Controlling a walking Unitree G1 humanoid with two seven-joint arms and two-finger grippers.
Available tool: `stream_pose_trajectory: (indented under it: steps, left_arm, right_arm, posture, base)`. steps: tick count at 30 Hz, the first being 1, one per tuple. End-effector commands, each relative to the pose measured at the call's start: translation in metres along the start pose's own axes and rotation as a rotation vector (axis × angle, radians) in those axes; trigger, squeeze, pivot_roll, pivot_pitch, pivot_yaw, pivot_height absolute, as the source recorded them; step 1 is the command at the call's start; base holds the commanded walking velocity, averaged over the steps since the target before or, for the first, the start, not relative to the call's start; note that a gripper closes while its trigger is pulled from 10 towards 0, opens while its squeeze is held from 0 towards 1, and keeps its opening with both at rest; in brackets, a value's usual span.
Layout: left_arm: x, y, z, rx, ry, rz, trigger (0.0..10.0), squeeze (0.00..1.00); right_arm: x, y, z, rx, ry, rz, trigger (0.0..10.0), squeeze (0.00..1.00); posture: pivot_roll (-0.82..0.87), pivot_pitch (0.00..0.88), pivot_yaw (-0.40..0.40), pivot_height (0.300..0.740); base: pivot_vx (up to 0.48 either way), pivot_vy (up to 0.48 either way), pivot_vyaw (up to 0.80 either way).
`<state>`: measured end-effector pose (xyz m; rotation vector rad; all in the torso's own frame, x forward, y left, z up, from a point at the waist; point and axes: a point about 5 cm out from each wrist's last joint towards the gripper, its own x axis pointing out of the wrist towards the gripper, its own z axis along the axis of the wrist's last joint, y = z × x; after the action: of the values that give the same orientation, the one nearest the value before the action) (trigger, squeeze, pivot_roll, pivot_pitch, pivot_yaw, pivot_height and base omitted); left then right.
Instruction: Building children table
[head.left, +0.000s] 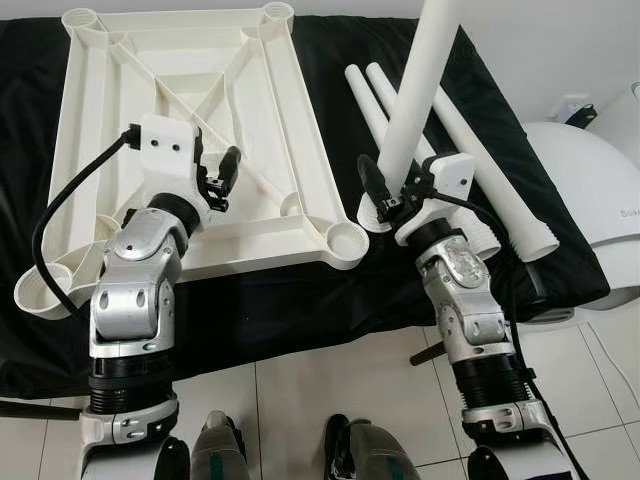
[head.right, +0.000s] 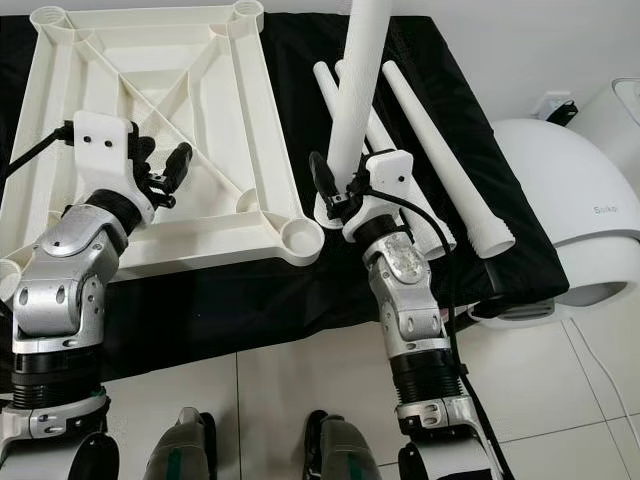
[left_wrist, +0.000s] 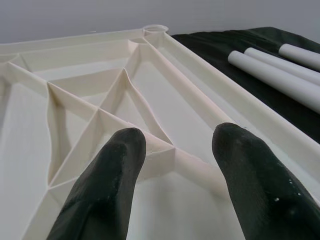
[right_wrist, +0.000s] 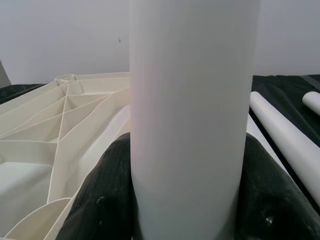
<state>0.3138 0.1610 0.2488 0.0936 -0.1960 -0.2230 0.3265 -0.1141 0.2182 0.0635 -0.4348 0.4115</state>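
The white table top (head.left: 250, 80) lies upside down on a black cloth, ribs and corner sockets facing up. My right gripper (head.left: 388, 192) is shut on a white table leg (head.left: 415, 90) and holds it upright, its lower end just right of the near-right corner socket (head.left: 345, 240). In the right wrist view the leg (right_wrist: 195, 100) sits squeezed between both black fingers (right_wrist: 105, 190). My left gripper (head.left: 224, 180) hovers open over the ribbed underside (left_wrist: 165, 90), with nothing between its fingertips (left_wrist: 115, 170). Three loose legs (head.left: 490, 170) lie on the cloth to the right.
A white rounded appliance (head.left: 590, 190) stands at the right, beside the cloth-covered surface. A wall socket (head.left: 575, 105) sits behind it. Tiled floor (head.left: 330, 370) lies at the near edge, by my feet. A black cable (head.left: 60, 210) loops from my left wrist.
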Motion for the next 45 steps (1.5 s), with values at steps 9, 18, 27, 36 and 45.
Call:
stream_pose_trajectory:
  steps: [9, 18, 27, 36, 45]
  left_arm:
    - [-0.007, 0.000, 0.007, -0.015, -0.078, 0.111, 10.0, 0.00]
    - [-0.004, -0.001, 0.002, -0.046, -0.077, 0.100, 10.0, 0.00]
    - [-0.004, -0.002, 0.011, -0.029, -0.126, 0.115, 10.0, 0.00]
    - [-0.006, -0.008, 0.006, -0.012, -0.126, 0.129, 10.0, 0.00]
    - [-0.011, -0.014, 0.005, -0.010, -0.149, 0.112, 10.0, 0.00]
  right_arm:
    - [-0.005, 0.002, 0.009, -0.036, -0.083, -0.024, 10.0, 0.00]
    - [-0.004, 0.003, 0.013, -0.049, -0.128, -0.044, 10.0, 0.00]
    - [-0.005, 0.002, 0.015, -0.083, -0.155, -0.066, 10.0, 0.00]
    - [-0.006, 0.001, 0.016, -0.092, -0.164, -0.074, 10.0, 0.00]
    - [-0.008, 0.004, 0.014, -0.088, -0.171, -0.075, 10.0, 0.00]
  posture:
    - [0.07, 0.152, -0.046, 0.740]
    - [0.06, 0.147, -0.049, 0.740]
    - [0.06, 0.136, -0.036, 0.740]
    - [0.06, 0.127, -0.039, 0.740]
    - [0.06, 0.115, -0.046, 0.740]
  base:
    - [0.000, 0.000, 0.00]
    - [0.000, 0.000, 0.00]
    - [0.000, 0.000, 0.00]
    - [0.000, 0.000, 0.00]
    - [0.000, 0.000, 0.00]
